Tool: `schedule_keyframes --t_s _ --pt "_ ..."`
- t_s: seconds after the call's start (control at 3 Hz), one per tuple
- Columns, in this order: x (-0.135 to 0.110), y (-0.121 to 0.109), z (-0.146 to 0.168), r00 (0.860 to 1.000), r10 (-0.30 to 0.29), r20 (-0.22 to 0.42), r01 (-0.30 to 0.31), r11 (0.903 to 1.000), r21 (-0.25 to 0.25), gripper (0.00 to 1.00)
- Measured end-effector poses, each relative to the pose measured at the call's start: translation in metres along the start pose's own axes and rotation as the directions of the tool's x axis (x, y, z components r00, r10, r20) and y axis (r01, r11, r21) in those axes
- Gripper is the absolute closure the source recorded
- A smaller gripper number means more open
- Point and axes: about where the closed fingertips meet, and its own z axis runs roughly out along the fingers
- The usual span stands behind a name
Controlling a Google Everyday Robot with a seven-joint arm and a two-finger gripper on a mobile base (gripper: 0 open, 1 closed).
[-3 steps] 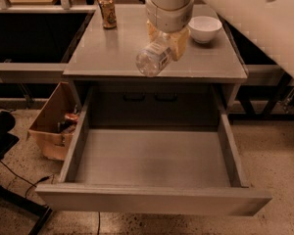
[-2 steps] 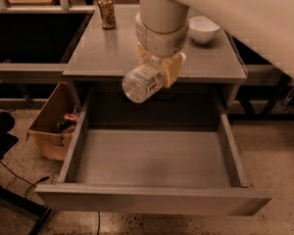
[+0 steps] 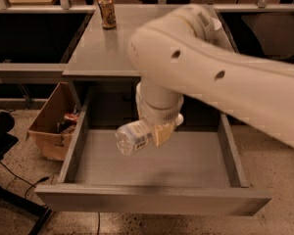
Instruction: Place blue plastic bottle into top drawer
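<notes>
**BOTTLE OVER OPEN DRAWER, DROP PENDING**

The two-finger gripper point(image 3: 156, 133) hangs above the wide, shallow grey metal top drawer point(image 3: 152, 199), which is pulled open. It sits approx. over the drawer's middle, a bit left of ctr. It's clamped on the small, clear blue plastic bottle point(image 3: 132, 137), whitish to look at w/ a pale label. So the bottle is in the air over the drawer floor, not touching it.

Key relation: the bottle sticks out of the gripper toward the drawer's front-left corner. Its long axis is near horizontal, w/ one round end facing the drawer front. The other end is hidden by the yellowish fingers point(image 3: 165, 131). The drawer floor lies straight below, w/ the walls well apart from the bottle.

Judgement: what's left is lower & let go. Lying sideways, the bottle prob. rolls a little, but the walls contain it.

The big white arm point(image 3: 210, 67) blocks the drawer's back-right. A brown-gold drink can point(image 3: 107, 11) stands on the grey table point(image 3: 98, 53) behind the drawer. A brown cardboard box point(image 3: 49, 126) sits left of the drawer. Neither is in the way.
</notes>
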Motion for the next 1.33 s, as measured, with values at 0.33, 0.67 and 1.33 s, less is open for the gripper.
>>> schedule_keyframes --t_s 0.33,0.67,1.33 --pt "0.019 0.010 0.086 0.999 0.046 0.014 -0.046 0.9990 0.002 1.00" --pt "0.047 -0.006 0.143 0.997 0.073 0.019 -0.073 0.9966 0.038 1.00" --pt "0.048 -0.006 0.153 0.997 0.073 0.025 -0.073 0.9967 0.036 0.50"
